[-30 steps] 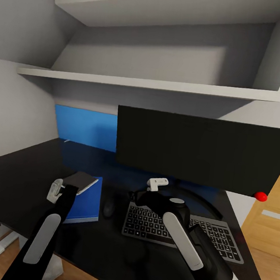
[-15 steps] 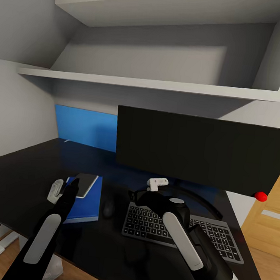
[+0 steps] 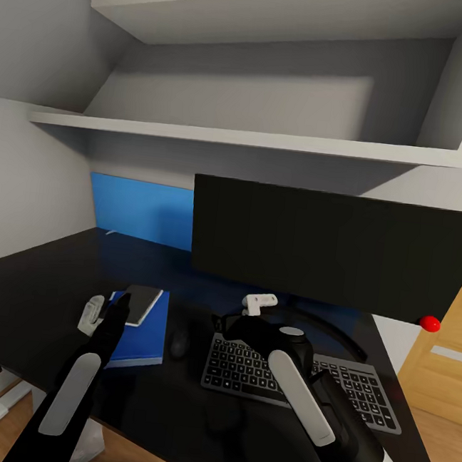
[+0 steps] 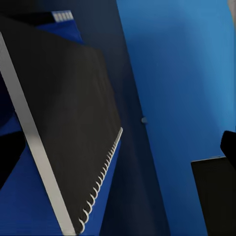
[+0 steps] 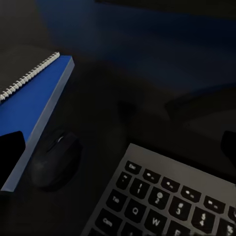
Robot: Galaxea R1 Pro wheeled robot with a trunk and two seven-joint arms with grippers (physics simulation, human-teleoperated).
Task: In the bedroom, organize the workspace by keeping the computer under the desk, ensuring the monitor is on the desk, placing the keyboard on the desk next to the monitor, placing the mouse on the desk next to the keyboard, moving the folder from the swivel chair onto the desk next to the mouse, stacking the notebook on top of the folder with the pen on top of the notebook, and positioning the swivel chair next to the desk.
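One monitor [image 3: 330, 246], one keyboard [image 3: 300, 379], one mouse [image 3: 180, 340]

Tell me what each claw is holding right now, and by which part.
Nothing looks held. The left claw sits open at a near corner of the notebook, which lies on the folder; the right claw hangs open over the keyboard.

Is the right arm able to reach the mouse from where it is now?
Probably yes. The mouse lies bare on the desk between the folder and the keyboard, close beside the right end effector, with nothing over it.
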